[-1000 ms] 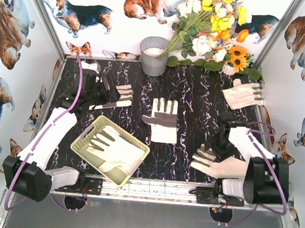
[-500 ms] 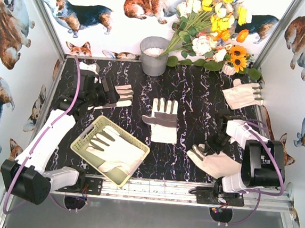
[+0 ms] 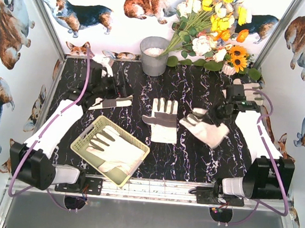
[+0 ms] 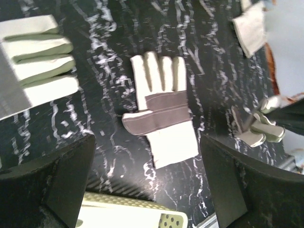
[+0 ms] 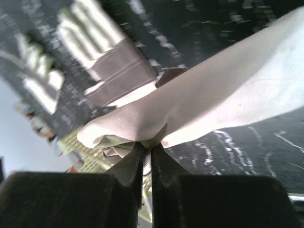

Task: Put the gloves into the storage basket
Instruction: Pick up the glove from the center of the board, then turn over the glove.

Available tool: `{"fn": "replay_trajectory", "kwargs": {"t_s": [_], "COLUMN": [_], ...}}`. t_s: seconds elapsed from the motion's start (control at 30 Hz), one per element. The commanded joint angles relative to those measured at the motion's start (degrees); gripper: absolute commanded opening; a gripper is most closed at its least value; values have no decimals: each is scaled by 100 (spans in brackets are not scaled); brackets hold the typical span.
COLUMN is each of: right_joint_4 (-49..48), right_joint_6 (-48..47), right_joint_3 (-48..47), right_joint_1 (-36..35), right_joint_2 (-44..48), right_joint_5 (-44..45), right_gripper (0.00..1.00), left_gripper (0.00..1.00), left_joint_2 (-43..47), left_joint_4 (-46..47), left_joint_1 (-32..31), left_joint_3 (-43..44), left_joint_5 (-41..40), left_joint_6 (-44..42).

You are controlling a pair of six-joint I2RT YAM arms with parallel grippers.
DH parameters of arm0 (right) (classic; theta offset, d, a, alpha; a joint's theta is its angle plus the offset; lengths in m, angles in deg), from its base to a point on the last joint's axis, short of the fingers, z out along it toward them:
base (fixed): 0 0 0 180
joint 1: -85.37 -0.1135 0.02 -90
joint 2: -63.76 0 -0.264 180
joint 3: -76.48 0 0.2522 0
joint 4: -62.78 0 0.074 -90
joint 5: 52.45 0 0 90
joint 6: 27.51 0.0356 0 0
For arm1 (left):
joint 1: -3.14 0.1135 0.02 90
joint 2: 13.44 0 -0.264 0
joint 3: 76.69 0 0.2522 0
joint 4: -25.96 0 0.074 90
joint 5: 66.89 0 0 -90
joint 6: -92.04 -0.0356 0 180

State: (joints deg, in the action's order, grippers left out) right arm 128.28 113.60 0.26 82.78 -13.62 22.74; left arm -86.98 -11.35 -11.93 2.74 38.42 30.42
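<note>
Glove [image 3: 204,130] clamped in the right gripper [image 3: 218,114] hangs over the bench [image 3: 191,160], lengthwise across it, fingers toward the left edge; left gripper [image 4: 147,156] spread wide.

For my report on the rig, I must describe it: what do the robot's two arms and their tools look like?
The left arm and the right arm look alike: white rounded shells, black blocky joint housings, and a thin purple cable running alongside each. The left tool and the right tool have two black fingers. I see no markings.
</note>
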Motion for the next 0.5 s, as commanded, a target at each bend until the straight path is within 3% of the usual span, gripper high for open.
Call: {"fn": "replay_trajectory", "kwargs": {"t_s": [0.0, 0.2, 0.47], "right_joint_4": [-781, -2018, -3296], "right_joint_6": [-56, 1129, 2464], "right_joint_3": [-369, -316, -279], "right_joint_1": [-9, -7, -13], "right_joint_2": [294, 523, 553], "right_joint_5": [-1353, -2135, -2509], "right_gripper": [0, 0, 0], "left_gripper": [84, 84, 85], "left_joint_2": [-247, -621, -1294], "left_joint_4": [776, 1171, 1044], "left_joint_1": [-268, -1009, -2087], "left_joint_3": [308, 599, 1212], "left_joint_5": [817, 1394, 1634], "left_joint_6": [-50, -268, -757]}}
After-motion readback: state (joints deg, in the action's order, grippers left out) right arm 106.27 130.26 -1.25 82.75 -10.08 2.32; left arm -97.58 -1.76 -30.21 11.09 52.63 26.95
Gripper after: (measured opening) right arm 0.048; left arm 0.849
